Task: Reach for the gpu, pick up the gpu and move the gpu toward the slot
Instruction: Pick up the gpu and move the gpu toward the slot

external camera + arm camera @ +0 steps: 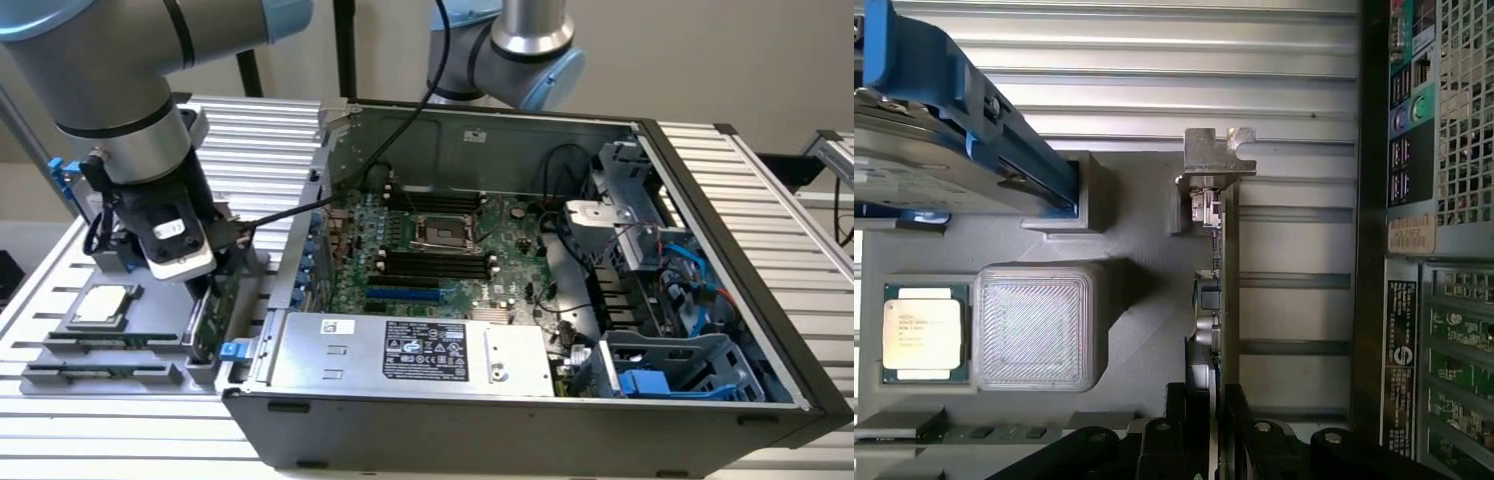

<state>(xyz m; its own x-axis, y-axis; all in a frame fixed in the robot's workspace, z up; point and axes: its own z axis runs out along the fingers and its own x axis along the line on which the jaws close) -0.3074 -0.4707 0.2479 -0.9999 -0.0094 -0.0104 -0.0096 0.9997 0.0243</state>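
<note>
The gpu stands on its long edge in the grey holder, along the holder's edge nearest the open computer case. Its silver bracket sits at the end of the card away from the gripper. The gripper hangs straight down over the card and straddles it, one jaw on each face - whether they clamp it or stand just off it, I cannot tell. At the holder's far edge lie a square CPU chip and a blue-railed hard drive - both apart from the card.
</note>
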